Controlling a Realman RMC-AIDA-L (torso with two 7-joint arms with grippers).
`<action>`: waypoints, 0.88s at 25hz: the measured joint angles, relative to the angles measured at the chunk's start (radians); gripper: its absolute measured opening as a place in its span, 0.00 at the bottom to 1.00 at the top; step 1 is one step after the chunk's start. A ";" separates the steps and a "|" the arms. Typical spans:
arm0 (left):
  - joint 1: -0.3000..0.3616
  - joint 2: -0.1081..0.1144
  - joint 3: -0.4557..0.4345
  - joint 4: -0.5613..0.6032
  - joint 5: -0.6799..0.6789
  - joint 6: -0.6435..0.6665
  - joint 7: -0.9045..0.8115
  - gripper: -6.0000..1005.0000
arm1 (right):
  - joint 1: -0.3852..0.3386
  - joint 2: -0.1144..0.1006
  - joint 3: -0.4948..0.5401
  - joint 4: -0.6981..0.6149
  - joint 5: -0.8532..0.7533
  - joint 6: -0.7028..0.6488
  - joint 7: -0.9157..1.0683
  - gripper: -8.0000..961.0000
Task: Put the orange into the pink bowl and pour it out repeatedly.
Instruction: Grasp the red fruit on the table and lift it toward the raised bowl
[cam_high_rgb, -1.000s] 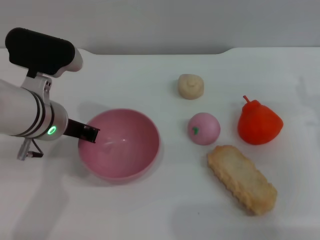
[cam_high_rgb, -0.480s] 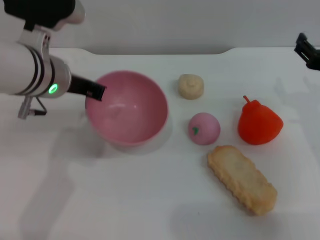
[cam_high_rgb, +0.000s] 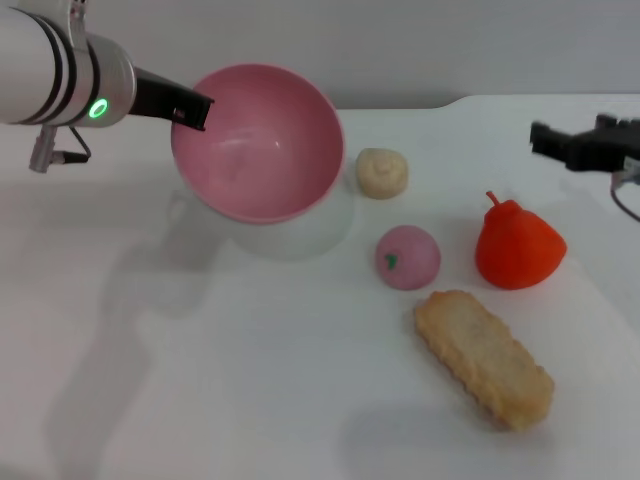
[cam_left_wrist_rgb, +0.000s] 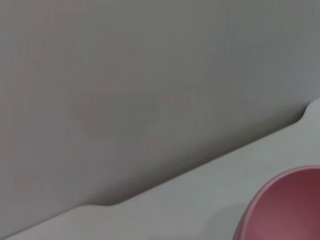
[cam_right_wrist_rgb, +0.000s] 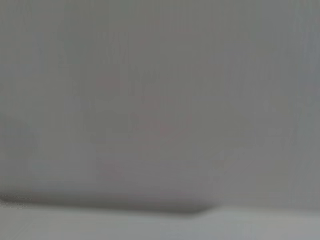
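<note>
Nearest lies a long beige toy biscuit (cam_high_rgb: 484, 357), behind it a small pink ball with a green mark (cam_high_rgb: 407, 257) and the glossy orange-red toy orange (cam_high_rgb: 518, 246), on the white table (cam_high_rgb: 250, 380) and free to reach. Farther back the left gripper (cam_high_rgb: 192, 108) is clenched on the rim of the deep, empty pink plastic bowl (cam_high_rgb: 258, 142), held raised and tilted, probably to receive the orange. The right gripper (cam_high_rgb: 548, 140) hovers beyond the orange, probably to fetch it; I cannot tell its jaws; a beige bun (cam_high_rgb: 382, 172) is aside.

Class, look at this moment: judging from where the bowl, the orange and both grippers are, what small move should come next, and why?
Probably the right gripper should descend onto the orange. The orange sits on the table, outside the pink bowl, which looks empty and is held aloft, tilted, by the left gripper; the right gripper hovers just behind the orange.
</note>
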 joint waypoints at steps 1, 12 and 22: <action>0.000 0.000 0.000 0.000 0.000 0.000 0.000 0.05 | 0.017 -0.001 0.017 -0.007 -0.006 0.067 0.026 0.86; -0.018 0.000 -0.025 -0.011 -0.001 0.031 0.030 0.05 | 0.125 0.002 0.018 0.151 -0.066 0.186 0.160 0.83; -0.032 0.000 -0.039 -0.012 -0.001 0.035 0.056 0.05 | 0.197 0.003 0.027 0.275 -0.069 0.176 0.192 0.80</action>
